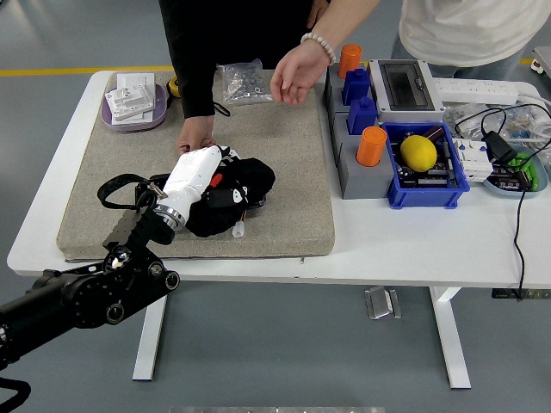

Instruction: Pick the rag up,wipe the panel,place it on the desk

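Note:
A black rag (245, 181) lies bunched over a dark panel, of which only a bit of the edge (256, 203) shows, on the grey mat (284, 155). My left hand (222, 191), with its white back, lies on the rag with its fingers curled into the cloth. A person's hand (196, 133) in a black sleeve rests on the mat right behind my hand. A second person's bare hand (297, 73) with a bead bracelet hovers above the mat's far right part. My right hand is out of view.
A small white connector (237, 230) lies in front of the rag. A bag of screws (241, 82) and a purple tray (133, 103) sit at the back. Grey holders with orange and blue cylinders (362, 129) and a blue bin with a yellow ball (422, 155) stand right of the mat.

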Available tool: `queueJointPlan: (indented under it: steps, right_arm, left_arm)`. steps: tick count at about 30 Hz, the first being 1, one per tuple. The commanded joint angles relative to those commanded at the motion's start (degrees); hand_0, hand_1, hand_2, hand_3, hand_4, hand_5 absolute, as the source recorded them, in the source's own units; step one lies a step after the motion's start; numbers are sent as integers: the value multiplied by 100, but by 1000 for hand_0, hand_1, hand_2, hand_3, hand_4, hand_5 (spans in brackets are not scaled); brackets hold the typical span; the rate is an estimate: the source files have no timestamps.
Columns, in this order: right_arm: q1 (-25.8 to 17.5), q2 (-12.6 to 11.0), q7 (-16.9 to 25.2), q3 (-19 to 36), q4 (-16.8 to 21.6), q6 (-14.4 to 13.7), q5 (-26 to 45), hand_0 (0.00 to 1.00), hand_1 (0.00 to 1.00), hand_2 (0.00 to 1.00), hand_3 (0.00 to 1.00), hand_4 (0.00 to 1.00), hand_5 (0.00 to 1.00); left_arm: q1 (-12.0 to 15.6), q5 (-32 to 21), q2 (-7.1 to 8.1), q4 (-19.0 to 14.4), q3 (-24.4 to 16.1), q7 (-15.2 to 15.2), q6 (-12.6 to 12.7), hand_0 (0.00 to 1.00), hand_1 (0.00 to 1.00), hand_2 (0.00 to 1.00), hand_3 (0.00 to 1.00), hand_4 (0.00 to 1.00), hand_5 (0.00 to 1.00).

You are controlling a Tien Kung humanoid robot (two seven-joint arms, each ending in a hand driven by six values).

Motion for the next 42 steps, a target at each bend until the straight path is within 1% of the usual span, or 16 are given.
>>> queueJointPlan:
  steps: [3, 6, 16, 23, 27, 35, 39, 41, 42]
  right_arm:
    - [6, 0, 3, 8, 0, -3, -9, 720, 656, 686, 589, 962, 579]
    - [10, 8, 10, -10, 0, -3, 0, 719, 656, 686, 589, 962, 580]
    - [-13, 24, 1, 54, 0, -13, -39, 718, 655, 686, 588, 962, 580]
    - [-24, 44, 13, 90, 0, -23, -53, 718, 656, 686, 588, 962, 580]
    - [-44, 60, 19, 122, 0, -30, -71, 717, 656, 686, 588, 962, 580]
    - [-81, 98, 33, 194, 0, -45, -119, 717, 656, 686, 588, 962, 579]
    - [-92, 106, 44, 210, 0, -53, -120, 717, 656, 686, 588, 962, 580]
    - [-100, 96, 49, 213, 0, -53, -108, 717, 656, 686, 588, 962, 580]
    - [-106, 93, 50, 211, 0, -53, -102, 717, 656, 686, 588, 962, 580]
  left_arm:
    - [-44, -1, -5, -38, 161, 16, -8, 223, 170, 489, 435, 252, 2]
    - [-43, 2, -14, -32, 164, 20, -10, 223, 171, 489, 436, 252, 2]
    - [47, 29, -9, 96, -62, 19, 7, 223, 172, 489, 437, 255, 2]
    - [143, 73, 66, 168, -173, 2, 55, 222, 172, 489, 436, 260, 2]
    - [212, 94, 141, 202, -258, -6, 61, 222, 173, 490, 438, 259, 2]
    - [377, 166, 330, 257, -556, -41, 70, 221, 173, 489, 437, 262, 2]
    - [491, 150, 451, 278, -696, -77, 92, 221, 173, 490, 438, 260, 2]
    - [566, 204, 555, 274, -720, -80, 96, 220, 174, 490, 439, 263, 2]
    - [584, 205, 578, 278, -725, -87, 100, 220, 174, 490, 439, 263, 2]
